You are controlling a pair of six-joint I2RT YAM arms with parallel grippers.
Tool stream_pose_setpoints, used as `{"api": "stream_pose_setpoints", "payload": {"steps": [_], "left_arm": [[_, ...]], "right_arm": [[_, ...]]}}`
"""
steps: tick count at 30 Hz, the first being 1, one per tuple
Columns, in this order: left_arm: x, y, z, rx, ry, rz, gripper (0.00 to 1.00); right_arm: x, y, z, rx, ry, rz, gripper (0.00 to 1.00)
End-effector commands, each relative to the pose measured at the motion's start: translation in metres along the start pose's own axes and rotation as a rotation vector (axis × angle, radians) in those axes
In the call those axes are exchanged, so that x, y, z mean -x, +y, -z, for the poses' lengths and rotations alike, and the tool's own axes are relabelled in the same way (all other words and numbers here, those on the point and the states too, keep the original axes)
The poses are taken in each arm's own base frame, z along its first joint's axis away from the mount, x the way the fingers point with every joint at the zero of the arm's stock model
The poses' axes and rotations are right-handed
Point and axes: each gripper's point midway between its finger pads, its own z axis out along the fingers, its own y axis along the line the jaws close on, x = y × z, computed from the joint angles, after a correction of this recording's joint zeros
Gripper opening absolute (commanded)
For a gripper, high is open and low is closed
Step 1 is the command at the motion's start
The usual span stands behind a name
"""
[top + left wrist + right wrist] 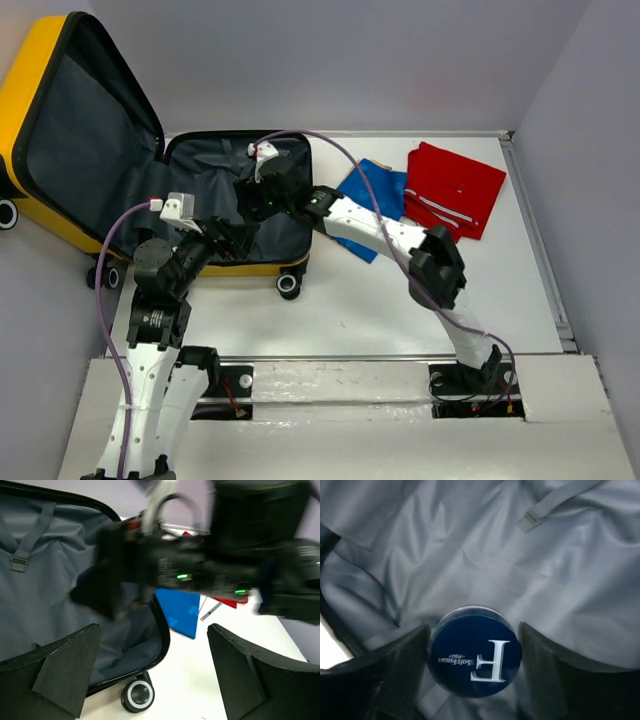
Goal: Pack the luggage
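- We see the luggage [30, 90] at the far left of the table [400, 310], lying wide open. Its lid leans up on the left, and its base lies flat with the grey lining facing up.
- One black wheel [289, 284] sits at the near right corner of the base, resting on the table.
- The right gripper [258, 205] reaches from the right into the open base. In its wrist view, its fingers [400, 675] are opening on either side of a round dark-blue tin [474, 652] with a large silver "F" on the lid, and the lining lies just behind the tin.
- A grey strap buckle [530, 519] lies on the lining beyond the tin.
- The left gripper [232, 240] hovers over the near edge of the base, just beside the right gripper. Its fingers [65, 670] are spread apart with nothing between them.
- In the left wrist view, the right arm is only a dark blur ahead, so we cannot make out its details there.
- A folded blue cloth [375, 190] lies on the table just right of the luggage. A folded red cloth [455, 188] lies further right, overlapping the blue cloth's edge.
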Motion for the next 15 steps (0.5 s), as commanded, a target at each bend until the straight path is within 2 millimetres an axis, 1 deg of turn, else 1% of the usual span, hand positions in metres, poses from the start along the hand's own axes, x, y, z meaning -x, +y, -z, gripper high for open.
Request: {"api": "stream_pose_setpoints", "payload": {"steps": [1, 3, 4, 5, 6, 7, 8, 9, 10, 11, 12, 13, 14, 15], "left_arm": [[0.027, -0.005, 0.007, 0.024, -0.071, -0.033, 0.99], [0.026, -0.006, 0.007, 0.022, -0.068, -0.032, 0.99], [0.026, -0.006, 0.007, 0.02, -0.069, -0.033, 0.99], [0.026, -0.007, 0.007, 0.019, -0.067, -0.032, 0.99], [0.025, -0.007, 0.007, 0.019, -0.065, -0.032, 0.99], [0.024, -0.007, 0.007, 0.015, -0.063, -0.032, 0.99], [0.025, -0.009, 0.007, 0.009, -0.065, -0.032, 0.99], [0.025, -0.009, 0.007, 0.01, -0.065, -0.032, 0.99], [0.026, -0.009, 0.007, 0.011, -0.067, -0.032, 0.99], [0.025, -0.008, 0.008, 0.014, -0.067, -0.033, 0.99], [0.025, -0.008, 0.007, 0.015, -0.066, -0.031, 0.99], [0.024, -0.008, 0.007, 0.014, -0.064, -0.031, 0.99], [0.023, -0.008, 0.007, 0.012, -0.062, -0.027, 0.99], [0.022, -0.008, 0.006, 0.011, -0.06, -0.025, 0.99]], "right_arm": [[0.036, 0.033, -0.012, 0.132, -0.055, -0.018, 0.92], [0.049, 0.036, -0.006, 0.141, -0.079, -0.022, 0.94], [0.05, 0.029, -0.004, 0.129, -0.079, -0.026, 0.94], [0.066, 0.021, 0.009, 0.116, -0.108, -0.037, 0.94], [0.05, 0.008, 0.009, 0.082, -0.072, -0.042, 0.94], [0.051, -0.01, 0.015, 0.057, -0.074, -0.061, 0.93], [0.054, -0.02, 0.022, 0.049, -0.091, -0.077, 0.93], [0.075, -0.025, 0.05, 0.049, -0.142, -0.108, 0.88], [0.04, -0.056, 0.051, -0.01, -0.079, -0.126, 0.84], [0.038, -0.07, 0.062, -0.036, -0.099, -0.145, 0.75], [0.031, -0.087, 0.075, -0.075, -0.097, -0.162, 0.67], [0.043, -0.103, 0.107, -0.127, -0.15, -0.184, 0.56], [-0.004, -0.143, 0.114, -0.227, -0.073, -0.214, 0.42], [-0.019, -0.166, 0.127, -0.292, -0.06, -0.241, 0.35]]}}
